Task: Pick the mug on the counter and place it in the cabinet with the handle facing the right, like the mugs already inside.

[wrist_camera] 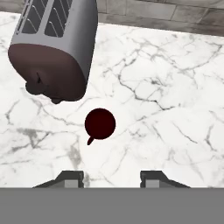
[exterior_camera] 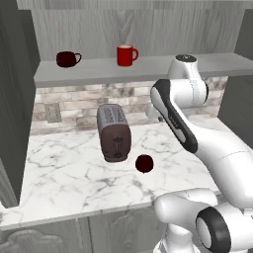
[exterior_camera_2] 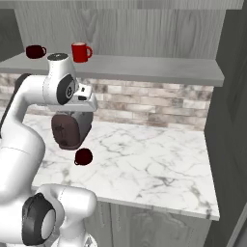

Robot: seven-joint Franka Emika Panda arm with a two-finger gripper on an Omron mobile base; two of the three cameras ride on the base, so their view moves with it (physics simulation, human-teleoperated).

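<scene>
Maroon mug (exterior_camera: 144,163) out on the marble, two more up on the shelf.
It sits upright on the white veined counter (exterior_camera: 64,173), its small loop handle (wrist_camera: 90,141) turned toward the front edge. Up on the grey cabinet (exterior_camera: 138,69) shelf stand the mugs: a squat maroon one (exterior_camera: 66,59) and a taller red one (exterior_camera: 126,55), handles pointing right.

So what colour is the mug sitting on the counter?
Dark glossy maroon; the mug shows best in the hand view, in front of the toaster.
</scene>
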